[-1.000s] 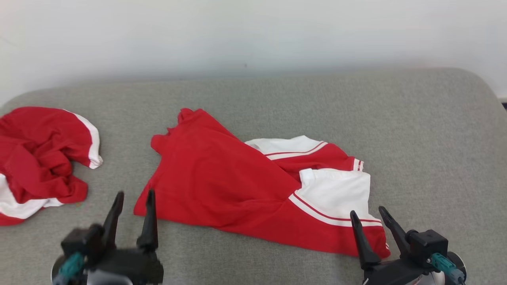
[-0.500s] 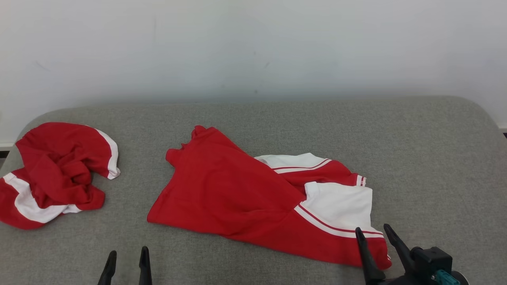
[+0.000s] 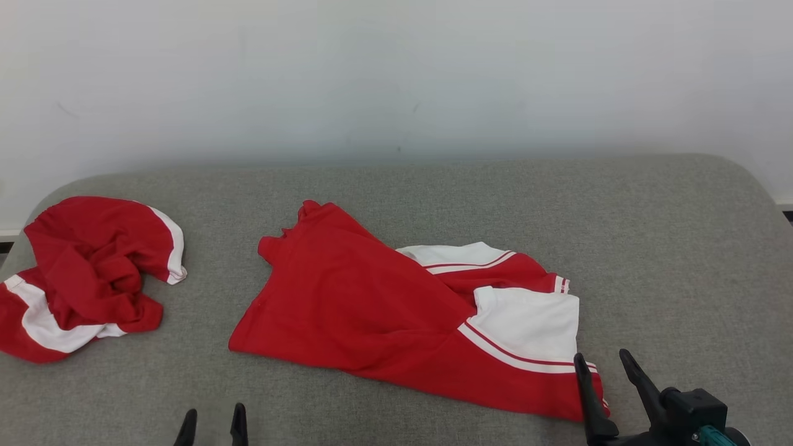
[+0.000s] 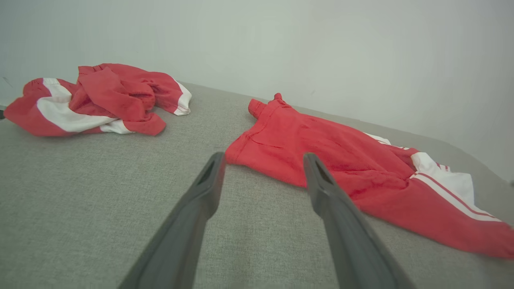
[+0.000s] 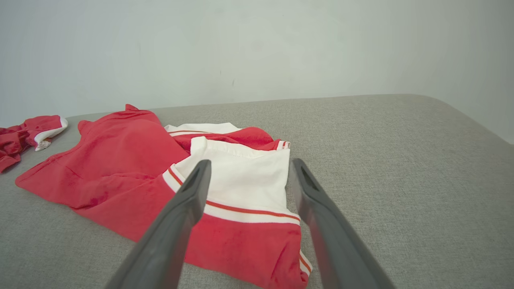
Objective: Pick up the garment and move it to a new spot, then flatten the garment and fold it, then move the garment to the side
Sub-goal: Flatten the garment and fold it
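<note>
So the right gripper (image 5: 249, 163) comes up from 6 o'clock, its two dark fingers spread wide with nothing between them. The tips sit over the white striped panel of the red garment (image 5: 120, 168), which sprawls half-flat from the middle out toward 9 o'clock. A second red-and-white garment (image 5: 24, 134) is bunched up at the 9 o'clock edge. There's grey fabric surface (image 5: 401, 160) at 3 o'clock and pale wall (image 5: 257, 48) at 12.

It looked like a plain indoor room, perhaps a test space: a grey cloth-covered pad (image 3: 650, 248) with rounded corners stood against a bare white wall (image 3: 396, 74), and on it lay a red-and-white garment (image 3: 347, 297) and a crumpled heap of clothing (image 3: 87, 266).
</note>
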`<state>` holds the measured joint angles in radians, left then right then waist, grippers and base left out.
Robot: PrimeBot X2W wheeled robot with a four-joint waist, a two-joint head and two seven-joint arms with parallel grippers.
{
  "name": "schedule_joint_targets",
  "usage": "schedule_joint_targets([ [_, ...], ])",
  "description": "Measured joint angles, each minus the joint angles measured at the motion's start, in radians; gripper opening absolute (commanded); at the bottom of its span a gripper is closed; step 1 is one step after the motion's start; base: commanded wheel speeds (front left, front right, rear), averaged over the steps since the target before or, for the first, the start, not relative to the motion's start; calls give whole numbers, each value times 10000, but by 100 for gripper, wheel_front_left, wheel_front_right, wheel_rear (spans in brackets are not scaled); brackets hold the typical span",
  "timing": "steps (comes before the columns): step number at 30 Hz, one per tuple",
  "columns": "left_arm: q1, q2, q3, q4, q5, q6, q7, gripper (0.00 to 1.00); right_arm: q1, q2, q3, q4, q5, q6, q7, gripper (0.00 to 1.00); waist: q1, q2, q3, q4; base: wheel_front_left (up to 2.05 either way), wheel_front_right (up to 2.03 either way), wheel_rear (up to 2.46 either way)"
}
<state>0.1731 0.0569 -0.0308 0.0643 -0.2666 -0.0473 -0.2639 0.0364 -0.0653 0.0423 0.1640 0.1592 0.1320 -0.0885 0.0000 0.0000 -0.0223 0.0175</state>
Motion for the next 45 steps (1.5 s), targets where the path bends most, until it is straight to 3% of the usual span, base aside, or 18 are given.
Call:
schedule_joint_targets([
  [7, -1105, 142, -171, 955, -318, -140, 1212, 100, -43, 38, 253, -75, 2, 0, 38, 100, 0, 0, 197, -76, 0, 0, 0],
  [13, -3219, 771, -161, 2577, -564, -330, 2732, 100, -406, 33, 633, -113, 8, 0, 90, 100, 2, 0, 557, -343, 0, 0, 0],
  [23, -5414, 1555, -140, 4976, -554, -318, 3887, 100, -833, -29, 1037, -79, 81, 0, 77, 100, 2, 1, 1275, -1214, 0, 0, 0],
  [31, -5969, 1659, -157, 5885, -570, -236, 3766, 100, -953, -82, 1045, 48, 151, 0, -13, 100, 3, 1, 1726, -1643, 0, 0, 0],
  [45, -6348, 1676, -265, 6671, -809, -238, 3914, 100, -1053, -77, 1114, 155, 151, 0, -40, 100, 0, 1, 1686, -1550, 0, 0, 0],
])
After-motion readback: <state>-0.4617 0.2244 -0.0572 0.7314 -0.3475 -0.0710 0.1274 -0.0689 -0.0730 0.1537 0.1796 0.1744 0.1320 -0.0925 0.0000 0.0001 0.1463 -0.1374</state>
